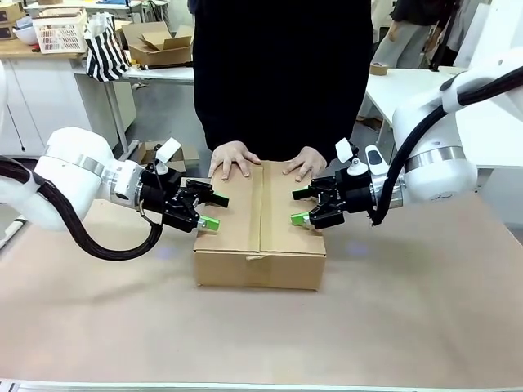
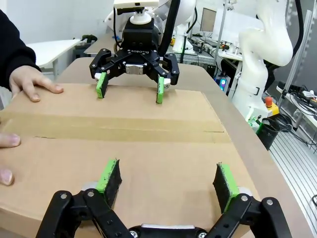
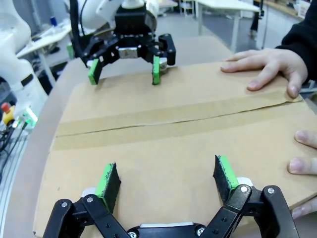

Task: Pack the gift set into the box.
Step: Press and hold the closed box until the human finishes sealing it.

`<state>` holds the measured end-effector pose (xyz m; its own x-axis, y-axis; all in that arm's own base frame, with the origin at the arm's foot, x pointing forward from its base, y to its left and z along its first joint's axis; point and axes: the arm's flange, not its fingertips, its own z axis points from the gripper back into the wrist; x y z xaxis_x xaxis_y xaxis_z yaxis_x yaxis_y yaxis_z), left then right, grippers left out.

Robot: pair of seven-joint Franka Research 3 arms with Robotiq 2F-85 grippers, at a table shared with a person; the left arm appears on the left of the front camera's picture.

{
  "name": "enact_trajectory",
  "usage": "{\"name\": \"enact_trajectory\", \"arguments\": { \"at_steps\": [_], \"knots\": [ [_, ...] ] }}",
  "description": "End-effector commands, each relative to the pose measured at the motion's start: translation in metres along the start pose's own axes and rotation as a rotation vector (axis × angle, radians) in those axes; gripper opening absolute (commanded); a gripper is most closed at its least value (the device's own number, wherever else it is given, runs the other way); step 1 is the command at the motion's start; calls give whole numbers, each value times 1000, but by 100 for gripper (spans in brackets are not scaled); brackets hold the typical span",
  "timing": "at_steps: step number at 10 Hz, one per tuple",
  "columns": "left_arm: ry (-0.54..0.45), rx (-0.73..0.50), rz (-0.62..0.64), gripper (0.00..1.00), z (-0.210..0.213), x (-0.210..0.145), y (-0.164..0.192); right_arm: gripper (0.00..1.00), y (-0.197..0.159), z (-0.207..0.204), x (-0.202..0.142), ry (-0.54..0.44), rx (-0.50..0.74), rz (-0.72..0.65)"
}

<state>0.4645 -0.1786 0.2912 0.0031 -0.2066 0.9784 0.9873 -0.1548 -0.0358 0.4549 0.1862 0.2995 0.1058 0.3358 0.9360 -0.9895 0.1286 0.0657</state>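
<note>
The box sits closed at the middle of the table, flaps flat, with a tape strip along the centre seam. The left end effector reaches in level from the left, fingers spread wide at the box's left top edge, grasping nothing. The right end effector mirrors it at the right edge, likewise released. A person's one hand and second hand lie flat on the far edge of the box top.
</note>
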Motion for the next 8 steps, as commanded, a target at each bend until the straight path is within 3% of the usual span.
{"name": "enact_trajectory", "arguments": {
  "at_steps": [1,8],
  "knots": [
    [-7,-6,-13,100,0,1,-1,100,1,0,-1,6,-5,-2],
    [-7,-6,-13,100,0,1,-1,100,1,0,-1,6,-5,-2]
  ]
}}
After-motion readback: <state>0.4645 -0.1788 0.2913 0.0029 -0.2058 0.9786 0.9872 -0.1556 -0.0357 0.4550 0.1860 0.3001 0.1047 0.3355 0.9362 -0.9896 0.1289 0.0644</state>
